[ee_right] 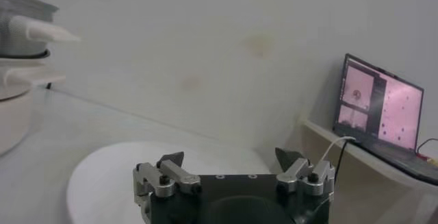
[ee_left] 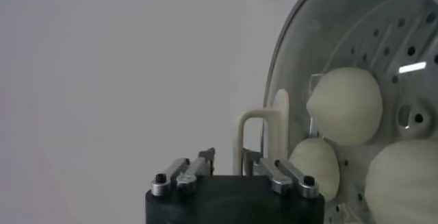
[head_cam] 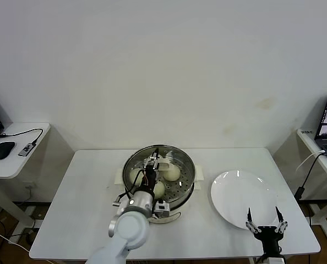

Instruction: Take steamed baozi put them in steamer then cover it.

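**Three baozi under glass, left jaws at the cover's handle**

Head view: three steamed baozi [head_cam: 172, 173] show inside the steamer [head_cam: 188, 187], which stands at the middle of the tabletop [head_cam: 86, 209]. The cover [head_cam: 180, 162] lies on top of it. My left gripper [head_cam: 152, 165] reaches in from the near side and sits directly over the middle of the cover, so the arm hides part of the pot. A white plate [head_cam: 238, 198] lies just beside the steamer on my right. My right gripper [head_cam: 267, 223] hangs over the plate's near edge with its jaws spread wide and nothing between them, well apart from the steamer.

Left wrist view: the cover [ee_left: 356, 33] fills the side of the picture, and through the glass I see the perforated tray and three steamed baozi [ee_left: 345, 105], close together. The cream-white bar handle [ee_left: 263, 136] stands out from the glass right in front of my left gripper [ee_left: 229, 155]. The jaws are parted, one end of the handle sits in the gap, and there is clear space on one side of it. I cannot tell whether the other fingertip touches it.

Right wrist view: my right gripper [ee_right: 233, 160] has its jaws spread and empty above the plate [ee_right: 109, 177]. The steamer's side [ee_right: 14, 40] shows at the picture's edge, well apart from the jaws. A laptop [ee_right: 380, 105] stands on a side desk.
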